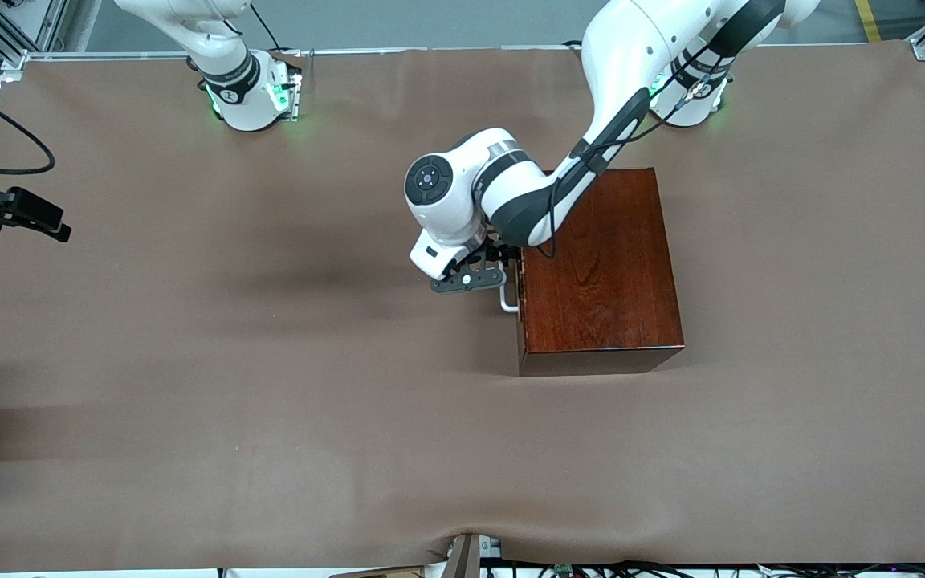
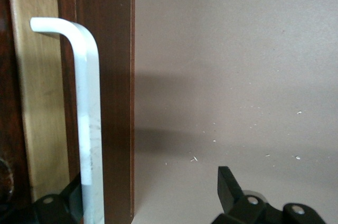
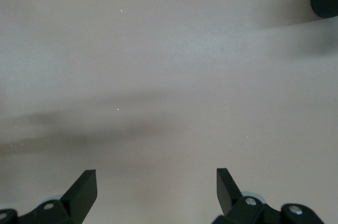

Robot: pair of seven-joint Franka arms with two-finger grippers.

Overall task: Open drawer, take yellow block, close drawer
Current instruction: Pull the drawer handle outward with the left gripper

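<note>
Two arms share the table, but only one works. The left gripper (image 1: 485, 277) sits at the closed drawer (image 2: 113, 102) of the glossy reddish-brown wooden box (image 1: 603, 269), its fingers (image 2: 229, 187) spread either side of the white U-shaped bar handle (image 2: 87, 123), apparently ready to clamp and pull. The right gripper (image 3: 156, 189) waits, fingers apart, over bare brown tabletop (image 1: 230, 401). No yellow block shows, presumably shut inside.

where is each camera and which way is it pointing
Front view: high across the table, facing both arm bases; left gripper at the handle of the wooden box.
Left wrist view: on the left wrist, facing the handle; open fingers show.
Right wrist view: facing the table; right gripper open.
Shared: handle.
</note>
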